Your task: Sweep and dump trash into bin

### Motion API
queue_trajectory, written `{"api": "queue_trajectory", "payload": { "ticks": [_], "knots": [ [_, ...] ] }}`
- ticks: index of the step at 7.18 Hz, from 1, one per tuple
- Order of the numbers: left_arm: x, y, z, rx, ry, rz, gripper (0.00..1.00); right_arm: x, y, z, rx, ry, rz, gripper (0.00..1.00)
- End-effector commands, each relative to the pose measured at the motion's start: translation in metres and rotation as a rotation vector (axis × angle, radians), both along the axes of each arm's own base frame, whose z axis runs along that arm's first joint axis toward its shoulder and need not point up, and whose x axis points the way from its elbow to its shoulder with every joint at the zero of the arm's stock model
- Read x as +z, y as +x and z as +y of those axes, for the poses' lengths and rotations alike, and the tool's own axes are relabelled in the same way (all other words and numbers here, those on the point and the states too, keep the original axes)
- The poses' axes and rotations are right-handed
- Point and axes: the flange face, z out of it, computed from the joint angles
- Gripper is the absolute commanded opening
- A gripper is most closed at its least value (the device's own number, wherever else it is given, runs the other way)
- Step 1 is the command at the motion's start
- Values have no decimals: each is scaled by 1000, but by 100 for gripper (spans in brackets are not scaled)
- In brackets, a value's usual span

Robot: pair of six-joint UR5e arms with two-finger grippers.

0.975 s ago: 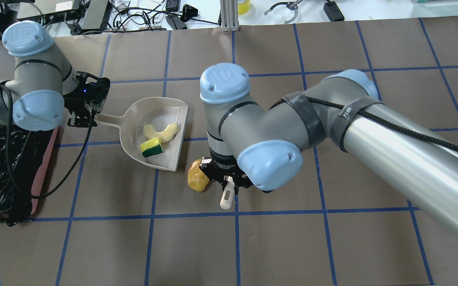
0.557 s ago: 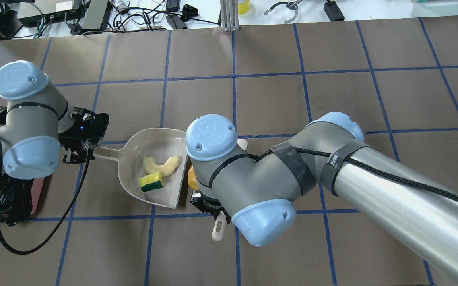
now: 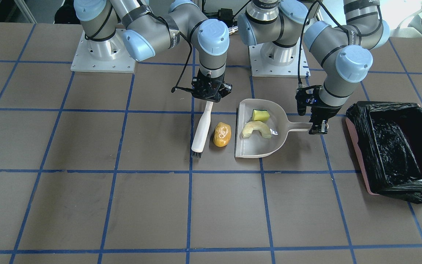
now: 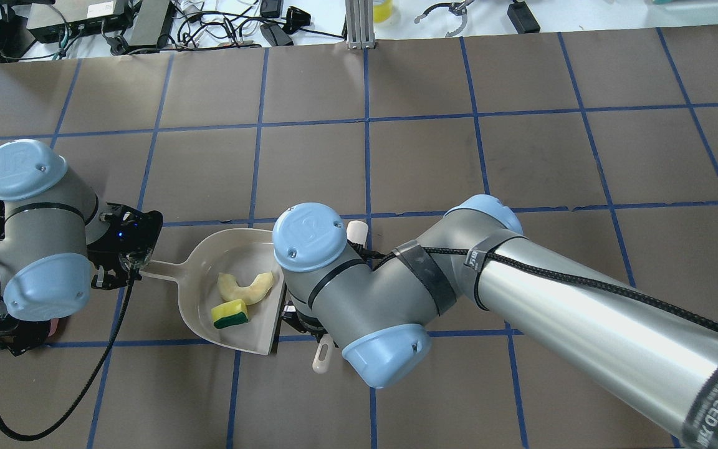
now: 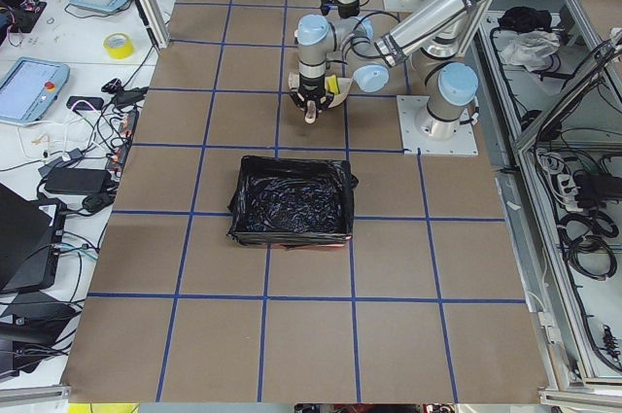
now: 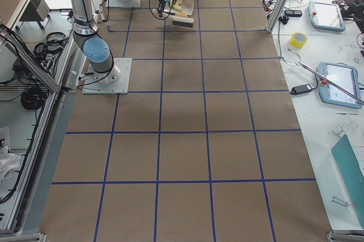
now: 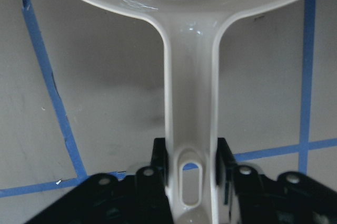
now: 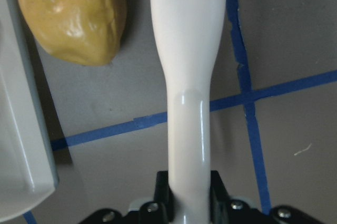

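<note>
The white dustpan is just above the table and holds the yellow-green sponge wedge and the pale cream crescent. My left gripper is shut on the dustpan handle. The glossy orange-brown lump lies on the table just outside the pan's open edge. My right gripper is shut on the white brush, which lies alongside the lump. In the overhead view my right arm hides the lump. The bin, lined with a black bag, stands beyond the pan's handle.
The brown table carries a blue tape grid. The two arm bases stand at the robot's side of the table. Cables and devices lie past the far edge. Open floor surrounds the bin.
Both arms have drawn back toward the robot's side. The dustpan with the sponge and crescent moved with the left gripper. The right arm and brush now cover the lump in the overhead view.
</note>
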Motion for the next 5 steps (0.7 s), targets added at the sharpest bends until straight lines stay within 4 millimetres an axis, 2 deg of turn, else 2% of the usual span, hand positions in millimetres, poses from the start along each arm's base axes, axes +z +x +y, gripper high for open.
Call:
{"api": "queue_trajectory", "payload": {
  "ticks": [1, 3, 5],
  "knots": [
    [-6, -13, -7, -13, -23, -17, 0, -15, 25, 2, -6, -17, -22, 7],
    [-5, -12, -9, -7, -25, -24, 0, -12, 58, -4, -49, -18, -70, 7],
    [-4, -12, -10, -7, -28, -26, 0, 4, 107, 0, -118, -3, -147, 7]
  ]
}}
